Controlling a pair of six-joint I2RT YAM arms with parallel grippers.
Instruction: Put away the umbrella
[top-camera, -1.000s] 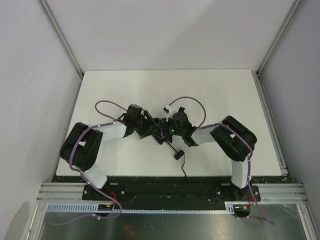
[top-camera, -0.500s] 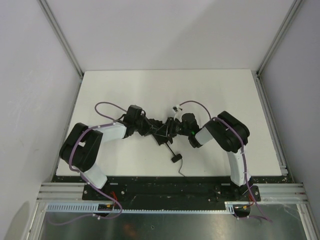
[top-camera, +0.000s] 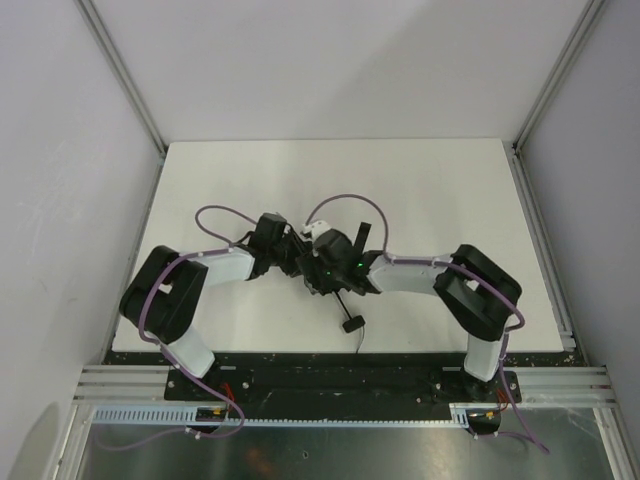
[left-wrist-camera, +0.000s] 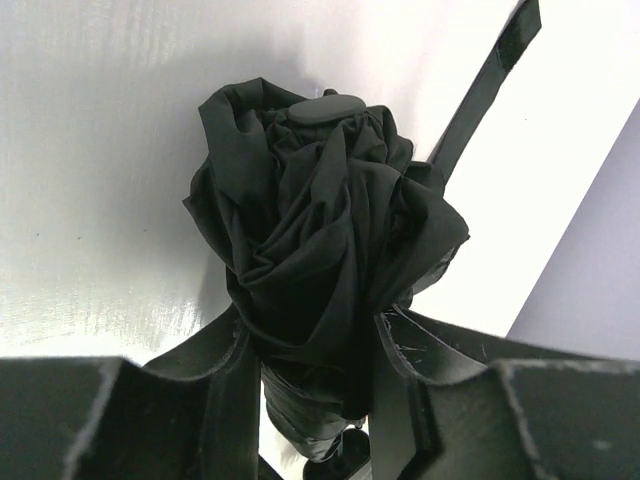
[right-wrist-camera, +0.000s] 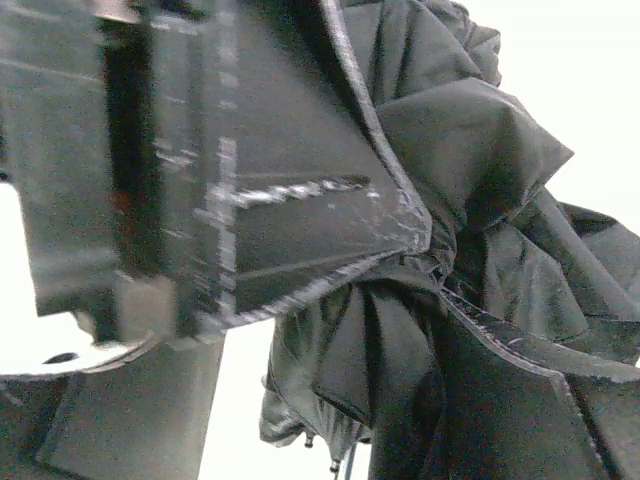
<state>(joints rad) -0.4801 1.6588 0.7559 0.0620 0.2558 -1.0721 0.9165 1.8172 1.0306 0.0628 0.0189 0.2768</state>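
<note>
**Q:** Two arms converge here. On what, and where?

**A:** On the umbrella (left-wrist-camera: 320, 210), a folding one bunched into a loose black roll. It sits midway between the left and right edges of the table (top-camera: 430, 180), nearer the near edge than the far one. A thin cord (top-camera: 364, 342) trails from it toward the near edge.

**Q:** How do the tools stand?

**A:** The left gripper (left-wrist-camera: 312, 335) clasps the roll, one finger pressed into the fabric on each side, below the round tip cap (left-wrist-camera: 325, 108). The right gripper (right-wrist-camera: 430, 290) has fabric bulging between its fingers. That view is close and blurred, so whether it clamps or has let go cannot be told.

**Q:** Which step is in hand?

**A:** Probably gathering and tightening the canopy. The folds are ragged, and the closure tab (left-wrist-camera: 487, 85) sticks out free, not wrapped round the bundle.

**Q:** What does the next move call for?

**A:** One gripper should steady the roll while the other smooths or twists the pleats tighter. The tab can then be drawn round and fastened. A loose hold would likely let the folds spring open.
</note>
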